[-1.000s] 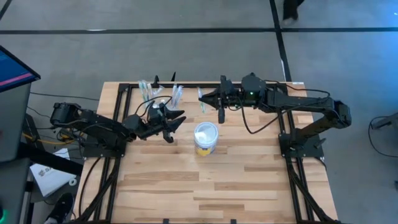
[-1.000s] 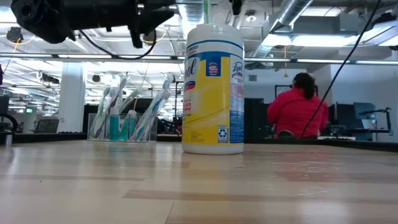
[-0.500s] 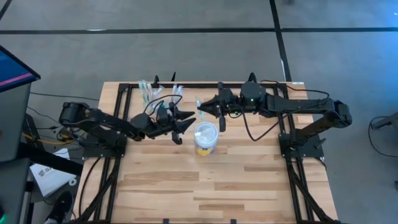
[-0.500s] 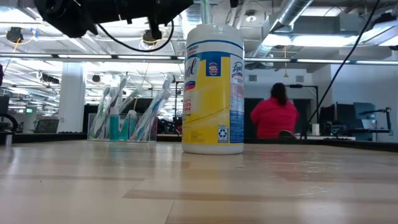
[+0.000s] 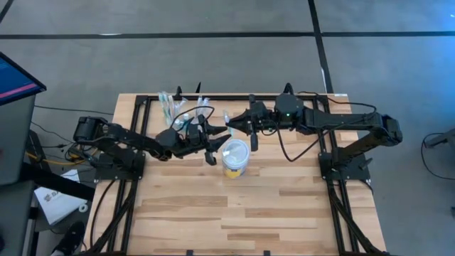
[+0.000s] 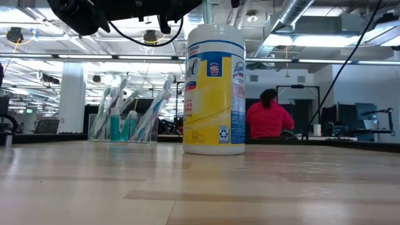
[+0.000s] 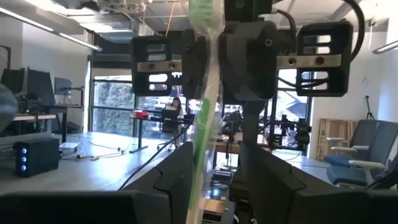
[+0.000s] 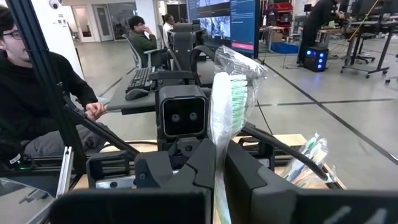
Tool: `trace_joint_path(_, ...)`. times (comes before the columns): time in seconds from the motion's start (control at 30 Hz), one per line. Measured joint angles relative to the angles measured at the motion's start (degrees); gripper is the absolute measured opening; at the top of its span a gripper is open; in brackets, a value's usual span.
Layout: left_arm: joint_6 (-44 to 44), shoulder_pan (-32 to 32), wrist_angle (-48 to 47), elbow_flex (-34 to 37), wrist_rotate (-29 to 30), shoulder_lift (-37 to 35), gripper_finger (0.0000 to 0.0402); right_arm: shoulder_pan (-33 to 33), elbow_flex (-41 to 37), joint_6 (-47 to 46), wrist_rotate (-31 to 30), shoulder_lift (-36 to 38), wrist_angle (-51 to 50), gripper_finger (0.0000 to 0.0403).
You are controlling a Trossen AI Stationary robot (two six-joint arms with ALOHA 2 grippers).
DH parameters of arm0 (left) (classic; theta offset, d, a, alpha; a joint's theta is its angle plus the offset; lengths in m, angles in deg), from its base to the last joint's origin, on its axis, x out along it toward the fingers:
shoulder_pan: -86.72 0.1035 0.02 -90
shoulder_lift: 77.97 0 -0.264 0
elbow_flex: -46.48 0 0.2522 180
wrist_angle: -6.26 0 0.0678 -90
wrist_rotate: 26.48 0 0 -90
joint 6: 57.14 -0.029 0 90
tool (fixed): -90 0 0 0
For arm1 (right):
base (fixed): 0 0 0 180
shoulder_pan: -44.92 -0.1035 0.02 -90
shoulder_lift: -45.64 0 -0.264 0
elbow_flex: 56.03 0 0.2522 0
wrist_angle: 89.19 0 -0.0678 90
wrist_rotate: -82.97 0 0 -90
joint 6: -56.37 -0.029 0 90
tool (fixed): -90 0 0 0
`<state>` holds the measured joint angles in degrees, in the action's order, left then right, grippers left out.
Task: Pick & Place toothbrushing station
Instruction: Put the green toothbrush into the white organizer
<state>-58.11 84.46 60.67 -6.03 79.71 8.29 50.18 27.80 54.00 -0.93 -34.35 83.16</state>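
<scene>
Two black jointed arms, looping black cables, green light on right arm

Around me is an open workshop with a grey concrete floor (image 5: pixel 213 64) crossed by dark lines. My table (image 5: pixel 234 206) is pale wooden planks on a black frame. Overhead run exposed silver ducts (image 6: pixel 300 15) and strip lights. Beyond the table a person in a red top (image 6: pixel 267 119) sits at a desk. Another person in black (image 8: pixel 31 106) sits beside me, and 2 more (image 8: pixel 142 37) farther back by a large screen (image 8: pixel 227 22).
</scene>
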Motion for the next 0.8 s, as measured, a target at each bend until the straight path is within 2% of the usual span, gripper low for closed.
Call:
trace_joint_path(0.43, -0.73, 0.69, -0.03, -0.08, 1.82, -0.02, 0.0127, 0.00, -0.02, 0.00, -0.01, -0.04, 0.13, 0.0008)
trace_joint_path(0.8, -3.29, 1.22, -0.74, -1.83, 1.82, 0.76, 0.0127, 0.02, -0.12, -0.04, -0.01, -2.99, 1.19, 0.0008)
